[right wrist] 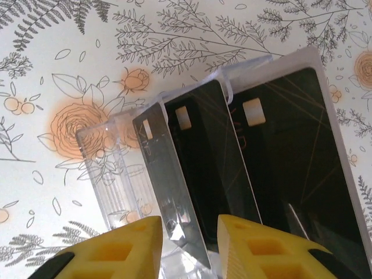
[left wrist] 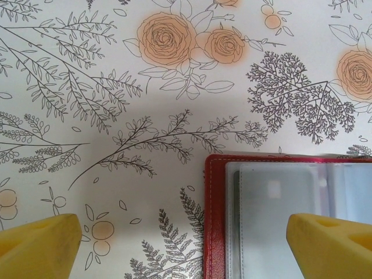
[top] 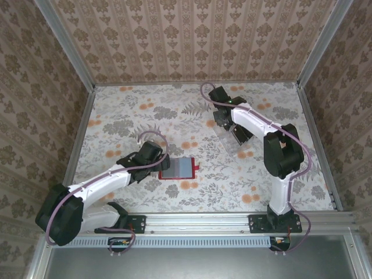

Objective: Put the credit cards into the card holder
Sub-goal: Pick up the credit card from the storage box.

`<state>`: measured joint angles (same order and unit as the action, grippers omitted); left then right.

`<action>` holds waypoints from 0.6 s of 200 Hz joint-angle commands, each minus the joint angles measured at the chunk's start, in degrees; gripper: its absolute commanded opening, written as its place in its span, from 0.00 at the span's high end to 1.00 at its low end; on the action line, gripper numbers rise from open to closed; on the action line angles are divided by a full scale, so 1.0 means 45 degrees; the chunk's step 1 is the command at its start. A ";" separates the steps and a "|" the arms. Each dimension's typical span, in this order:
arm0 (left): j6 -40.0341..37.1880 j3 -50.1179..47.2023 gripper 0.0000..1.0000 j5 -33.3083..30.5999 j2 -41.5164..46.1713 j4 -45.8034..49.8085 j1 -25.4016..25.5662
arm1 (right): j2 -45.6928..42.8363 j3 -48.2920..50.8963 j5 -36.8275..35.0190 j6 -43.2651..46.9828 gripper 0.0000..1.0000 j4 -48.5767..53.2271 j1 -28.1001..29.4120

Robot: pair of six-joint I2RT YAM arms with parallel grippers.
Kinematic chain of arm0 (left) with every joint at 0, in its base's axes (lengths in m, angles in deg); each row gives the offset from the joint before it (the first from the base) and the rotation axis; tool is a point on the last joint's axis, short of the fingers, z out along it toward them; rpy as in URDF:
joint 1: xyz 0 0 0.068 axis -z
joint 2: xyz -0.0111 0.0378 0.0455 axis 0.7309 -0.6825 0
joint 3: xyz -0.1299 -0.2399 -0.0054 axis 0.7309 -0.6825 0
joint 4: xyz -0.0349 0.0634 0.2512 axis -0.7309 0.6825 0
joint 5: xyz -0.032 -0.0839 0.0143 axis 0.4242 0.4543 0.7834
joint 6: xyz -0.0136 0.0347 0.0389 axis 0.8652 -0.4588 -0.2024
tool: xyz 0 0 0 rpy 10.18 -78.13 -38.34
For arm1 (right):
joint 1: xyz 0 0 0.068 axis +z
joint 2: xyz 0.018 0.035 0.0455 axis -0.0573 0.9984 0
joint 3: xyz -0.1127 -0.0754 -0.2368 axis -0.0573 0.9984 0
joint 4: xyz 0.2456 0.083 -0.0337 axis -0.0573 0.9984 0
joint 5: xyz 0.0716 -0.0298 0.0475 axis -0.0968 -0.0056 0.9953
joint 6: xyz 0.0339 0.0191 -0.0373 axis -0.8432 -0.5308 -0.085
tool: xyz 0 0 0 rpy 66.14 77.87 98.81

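Card holder [top: 177, 168] open near us, credit cards [right wrist: 290, 174] in the clear tray [right wrist: 96, 168] beyond.
We see the left gripper [left wrist: 181, 235] spread wide, straddling the holder's 9 o'clock edge. Towards 2 o'clock from it, well apart, the right gripper [right wrist: 190, 232] closes around one tilted card [right wrist: 197, 157] standing in the tray.

Wallet [left wrist: 216, 221] lay open on the table [left wrist: 116, 87], partly under one of the left fingers [left wrist: 328, 244]; the other finger was over bare table. One card [right wrist: 186, 174] stood tilted in the tray [right wrist: 107, 168], between the right fingers [right wrist: 261, 250]. Second card [right wrist: 290, 163] also stood tilted in the tray, just beside it.
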<state>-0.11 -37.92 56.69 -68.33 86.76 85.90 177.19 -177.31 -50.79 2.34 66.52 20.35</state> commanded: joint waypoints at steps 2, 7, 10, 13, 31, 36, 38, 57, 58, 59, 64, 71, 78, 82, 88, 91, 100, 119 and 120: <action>-0.0265 0.0206 0.00 -0.0015 -0.0074 0.0236 -0.0082 | 0.0575 -0.0602 -0.0291 0.0350 0.67 0.0454 -0.0101; -0.0267 0.0206 0.00 -0.0006 -0.0076 0.0213 -0.0100 | 0.0668 -0.0666 -0.0252 0.0365 0.67 0.0487 -0.0130; -0.0279 0.0221 0.00 -0.0015 -0.0077 0.0216 -0.0098 | 0.0727 -0.0700 -0.0234 0.0361 0.67 0.0475 -0.0120; -0.0266 0.0225 0.00 -0.0023 -0.0086 0.0206 -0.0101 | 0.0763 -0.0751 -0.0212 0.0360 0.67 0.0491 -0.0134; -0.0240 0.0240 0.00 -0.0015 -0.0096 0.0205 -0.0101 | 0.0960 -0.0909 -0.0058 0.0380 0.67 0.0485 -0.0145; -0.0247 0.0227 0.00 -0.0010 -0.0096 0.0213 -0.0098 | 0.1023 -0.0974 0.0000 0.0380 0.67 0.0493 -0.0155; -0.0245 0.0231 0.00 -0.0006 -0.0096 0.0210 -0.0098 | 0.1035 -0.0986 0.0024 0.0380 0.67 0.0493 -0.0145; -0.0206 0.0226 0.00 -0.0027 -0.0096 0.0210 -0.0098 | 0.1190 -0.1126 0.0205 0.0399 0.67 0.0543 -0.0153; -0.0206 0.0226 0.00 -0.0026 -0.0096 0.0206 -0.0098 | 0.1202 -0.1136 0.0213 0.0399 0.67 0.0547 -0.0154; -0.0206 0.0226 0.00 -0.0025 -0.0106 0.0204 -0.0098 | 0.1209 -0.1141 0.0217 0.0399 0.67 0.0550 -0.0155; -0.0223 0.0226 0.00 -0.0025 -0.0097 0.0212 -0.0101 | 0.1245 -0.1146 0.0241 0.0399 0.67 0.0568 -0.0154; -0.0200 0.0211 0.00 -0.0024 -0.0095 0.0216 -0.0099 | 0.1236 -0.1171 0.0301 0.0426 0.68 0.0559 -0.0155; -0.0205 0.0206 0.00 -0.0039 -0.0096 0.0203 -0.0118 | 0.1244 -0.1163 0.0331 0.0419 0.69 0.0574 -0.0155; -0.0189 0.0206 0.00 -0.0058 -0.0096 0.0221 -0.0113 | 0.1228 -0.1149 0.0334 0.0402 0.69 0.0557 -0.0154; -0.0196 0.0206 0.00 -0.0047 -0.0092 0.0206 -0.0109 | 0.1196 -0.1105 0.0370 0.0416 0.69 0.0540 -0.0155; -0.0190 0.0206 0.00 -0.0054 -0.0096 0.0203 -0.0109 | 0.1179 -0.1092 0.0388 0.0409 0.70 0.0511 -0.0155; -0.0186 0.0206 0.00 -0.0055 -0.0091 0.0201 -0.0118 | 0.1109 -0.1068 0.0412 0.0427 0.71 0.0495 -0.0170; -0.0168 0.0186 0.00 -0.0055 -0.0116 0.0134 -0.0131 | 0.1020 -0.1012 0.0560 0.0428 0.74 0.0493 -0.0172; -0.0168 0.0186 0.00 -0.0059 -0.0116 0.0139 -0.0125 | 0.1020 -0.1010 0.0566 0.0424 0.75 0.0493 -0.0173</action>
<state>-0.11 -37.92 56.67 -68.35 86.76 85.86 181.76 -180.87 -49.44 3.61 67.16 19.89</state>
